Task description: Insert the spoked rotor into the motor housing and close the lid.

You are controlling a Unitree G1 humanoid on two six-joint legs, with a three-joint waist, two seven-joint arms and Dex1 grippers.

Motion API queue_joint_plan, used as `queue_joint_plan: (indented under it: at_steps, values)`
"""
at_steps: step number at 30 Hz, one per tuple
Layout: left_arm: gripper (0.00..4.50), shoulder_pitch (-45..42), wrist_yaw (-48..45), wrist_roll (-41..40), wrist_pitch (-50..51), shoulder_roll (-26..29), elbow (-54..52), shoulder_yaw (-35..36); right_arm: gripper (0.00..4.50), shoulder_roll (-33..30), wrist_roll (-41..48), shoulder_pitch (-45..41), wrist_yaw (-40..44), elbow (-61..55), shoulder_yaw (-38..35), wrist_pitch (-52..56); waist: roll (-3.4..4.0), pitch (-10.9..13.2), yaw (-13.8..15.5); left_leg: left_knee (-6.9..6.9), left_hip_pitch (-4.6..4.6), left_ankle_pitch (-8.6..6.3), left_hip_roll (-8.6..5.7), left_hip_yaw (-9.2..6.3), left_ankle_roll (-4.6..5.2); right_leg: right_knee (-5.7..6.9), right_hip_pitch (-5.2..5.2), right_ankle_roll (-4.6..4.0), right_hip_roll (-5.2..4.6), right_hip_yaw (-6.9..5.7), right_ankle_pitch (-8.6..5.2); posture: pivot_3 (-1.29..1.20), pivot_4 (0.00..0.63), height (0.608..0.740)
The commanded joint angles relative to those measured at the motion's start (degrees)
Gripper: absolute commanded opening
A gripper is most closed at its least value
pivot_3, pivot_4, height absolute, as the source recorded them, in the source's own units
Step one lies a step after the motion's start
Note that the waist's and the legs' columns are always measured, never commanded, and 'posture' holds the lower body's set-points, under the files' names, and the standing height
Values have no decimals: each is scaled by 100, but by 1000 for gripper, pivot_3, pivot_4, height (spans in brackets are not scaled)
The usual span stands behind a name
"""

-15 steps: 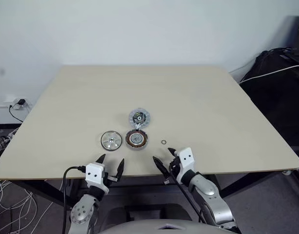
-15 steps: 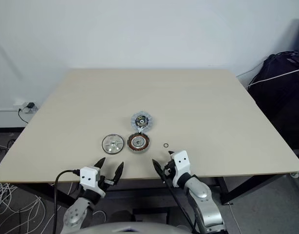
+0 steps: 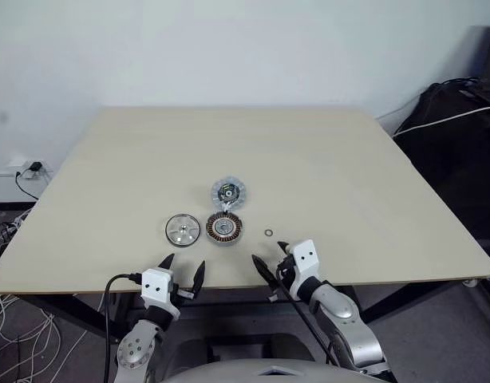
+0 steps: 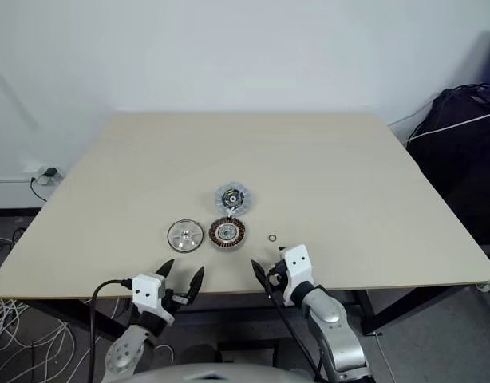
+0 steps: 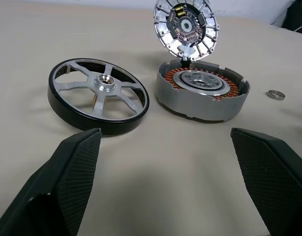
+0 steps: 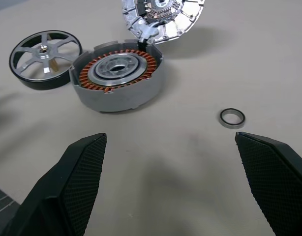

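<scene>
Left gripper (image 3: 181, 266) and right gripper (image 3: 269, 254) wide open, empty, short of the motor housing (image 3: 224, 228).

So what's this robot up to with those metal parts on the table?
It is about to put a small motor together and has not touched anything yet. Both claws, left claw and right claw, hover open at the table's near edge. The spoked rotor lies flat beside the motor housing, whose copper windings are exposed. The lid stands open at the housing's far side. A small ring lies nearby.
</scene>
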Motion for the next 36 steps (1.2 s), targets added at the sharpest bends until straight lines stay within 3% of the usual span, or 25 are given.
queue_joint_plan:
  at_steps: [1,16,36]
  values:
    - [4455,-22,-3,-34,-137,-49,-43,-41,4500,-35,-46,-115,-17,-234,9,-5,0,0,0,0,0,0,0,0,0,0,0,0,0,0,0,0,0,740]
    - [4455,-122,74,23,15,-124,-101,-101,4500,442,-467,-1092,-951,398,-138,620,2,1,-10,0,-11,0,-1,1,1,0,10,-5,0,-3,2,0,0,740]
    - [4455,672,868,478,1406,-231,-2445,-968,4500,734,-511,-2154,-1140,2163,-351,353,34,23,-74,0,-11,0,-1,2,1,4,12,-3,5,2,1,0,0,740]
